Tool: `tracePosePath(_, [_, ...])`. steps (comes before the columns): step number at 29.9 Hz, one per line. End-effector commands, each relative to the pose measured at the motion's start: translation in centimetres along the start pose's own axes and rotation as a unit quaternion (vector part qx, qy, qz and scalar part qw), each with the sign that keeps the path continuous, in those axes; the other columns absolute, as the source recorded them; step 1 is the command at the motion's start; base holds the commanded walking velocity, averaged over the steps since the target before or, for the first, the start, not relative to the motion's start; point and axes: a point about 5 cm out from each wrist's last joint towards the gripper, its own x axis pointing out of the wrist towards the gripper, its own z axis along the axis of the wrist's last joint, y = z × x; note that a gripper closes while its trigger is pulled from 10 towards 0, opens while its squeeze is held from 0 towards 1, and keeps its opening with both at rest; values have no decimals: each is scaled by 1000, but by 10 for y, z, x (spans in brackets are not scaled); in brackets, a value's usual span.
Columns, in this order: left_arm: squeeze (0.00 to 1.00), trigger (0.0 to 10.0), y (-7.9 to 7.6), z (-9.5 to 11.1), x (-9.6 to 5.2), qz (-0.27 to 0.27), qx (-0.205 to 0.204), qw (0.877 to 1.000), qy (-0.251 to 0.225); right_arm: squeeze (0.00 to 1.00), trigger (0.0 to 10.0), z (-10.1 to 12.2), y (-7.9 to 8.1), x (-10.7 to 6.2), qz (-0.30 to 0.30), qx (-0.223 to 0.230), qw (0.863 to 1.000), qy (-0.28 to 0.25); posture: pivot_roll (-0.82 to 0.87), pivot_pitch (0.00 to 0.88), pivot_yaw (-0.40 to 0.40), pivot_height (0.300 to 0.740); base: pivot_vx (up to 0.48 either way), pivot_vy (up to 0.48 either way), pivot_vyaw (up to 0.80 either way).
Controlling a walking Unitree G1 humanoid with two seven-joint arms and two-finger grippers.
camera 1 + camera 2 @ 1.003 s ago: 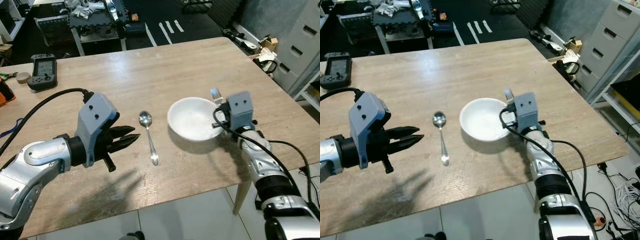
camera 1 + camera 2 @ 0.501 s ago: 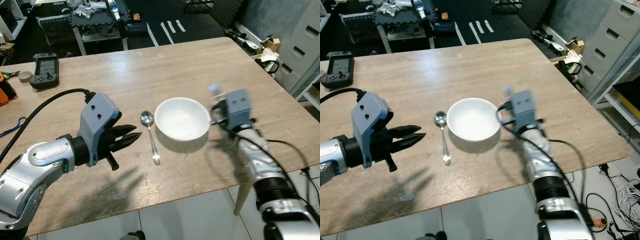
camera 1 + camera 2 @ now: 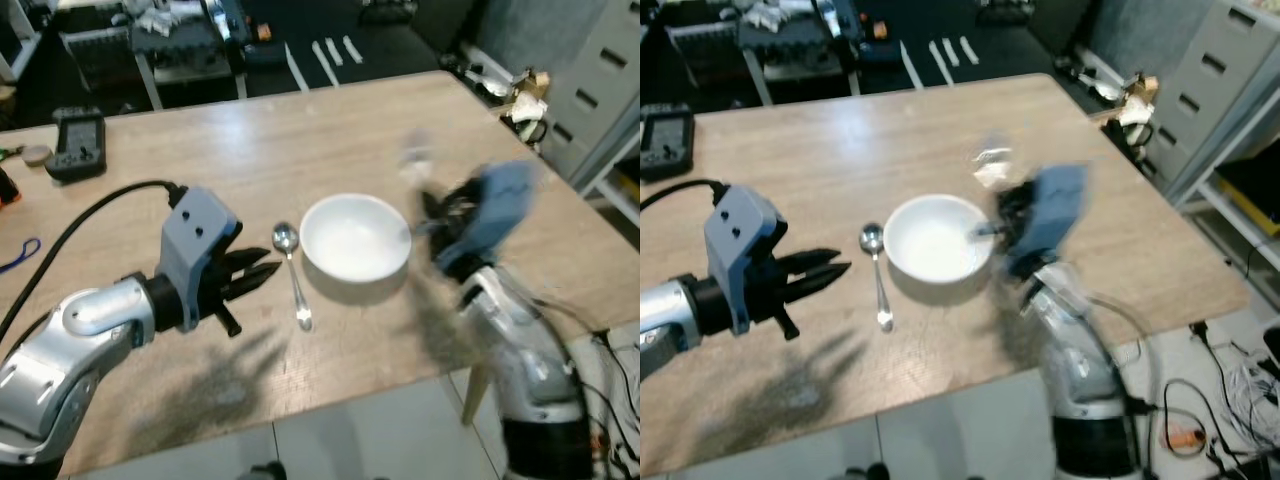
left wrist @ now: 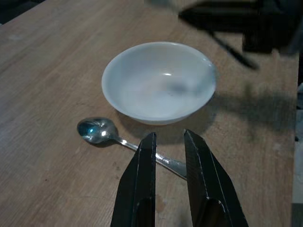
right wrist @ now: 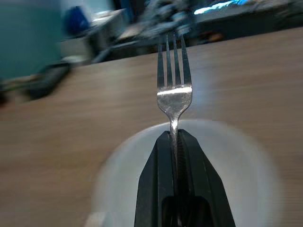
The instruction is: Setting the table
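Observation:
A white bowl (image 3: 355, 237) sits on the wooden table (image 3: 330, 130), around its middle. A metal spoon (image 3: 293, 270) lies just left of it, bowl end pointing away from me. My left gripper (image 3: 262, 277) hovers low beside the spoon handle, fingers (image 4: 142, 189) a little open with nothing between them. Blurred by motion, my right gripper (image 3: 432, 212) is at the bowl's right rim. In the right wrist view this gripper (image 5: 174, 137) is shut on a silver fork (image 5: 174, 90), tines pointing out over the bowl (image 5: 189, 175).
A black handheld game console (image 3: 78, 143) lies at the table's far left. Grey drawers (image 3: 600, 70) stand to the right of the table, with cables on the floor (image 3: 1230, 400). A cluttered workbench (image 3: 190, 40) stands behind the table.
The bowl has slid left and now lies close beside the spoon. My right gripper with the fork has swung up and tilted, and is blurred. The left gripper has barely moved.

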Motion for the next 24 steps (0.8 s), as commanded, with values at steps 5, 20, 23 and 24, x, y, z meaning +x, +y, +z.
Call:
tracePosePath(5, [0, 10000, 3, 0, 2, 6, 3, 1000, 2, 0, 10000, -12, 37, 2, 64, 139, 987, 53, 59, 81, 84, 740, 0, 0, 0])
tracePosePath(20, [0, 10000, 10, 7, 8, 9, 24, 1000, -9, 0, 10000, -71, 105, 44, 83, 188, 961, 184, 101, 38, 74, 740, 0, 0, 0])
tracePosePath(23, [0, 10000, 11, 9, 10, 10, 28, 1000, -11, 0, 10000, -83, 117, 49, 83, 187, 958, 201, 101, 35, 74, 740, 0, 0, 0])
tracePosePath(24, [0, 10000, 11, 9, 10, 9, 29, 999, -12, 0, 10000, -85, 118, 50, 79, 185, 958, 204, 101, 35, 74, 740, 0, 0, 0])
